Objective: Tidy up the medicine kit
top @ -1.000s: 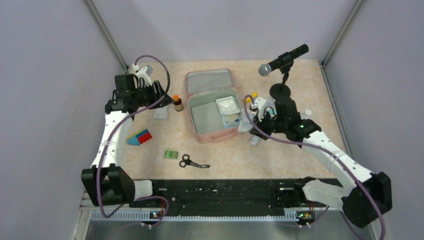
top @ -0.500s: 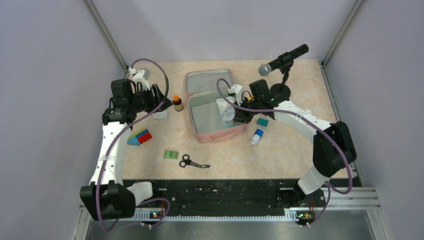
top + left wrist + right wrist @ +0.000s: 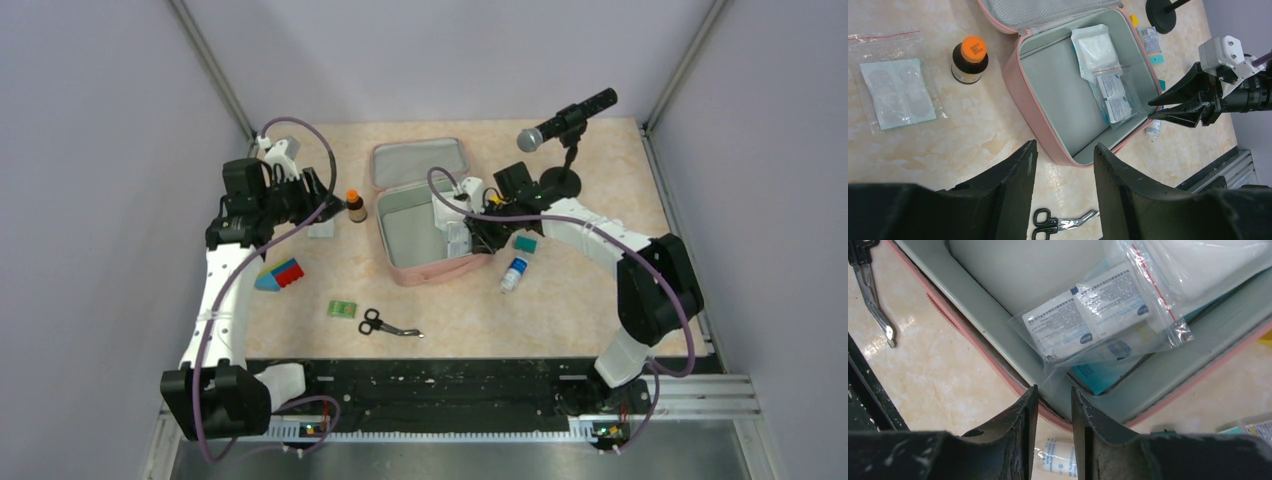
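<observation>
The medicine kit (image 3: 418, 160) lies open mid-surface (image 3: 570, 300), its lid folded back toward the far side. Along the right side of its grey-green tray lie a white gauze packet (image 3: 1095, 47) and a clear zip bag of printed sachets (image 3: 1088, 315). The right claw (image 3: 1052, 392) hangs over the kit's right rim, jaws narrowly apart — nothing between them. The left claw (image 3: 1063, 150) hovers left of the kit, jaws fairly wide and empty — below it stand an orange-capped amber bottle (image 3: 968, 60) and a bagged pale-green pad (image 3: 895, 92). Scissors (image 3: 388, 325) lie nearer the arm bases.
</observation>
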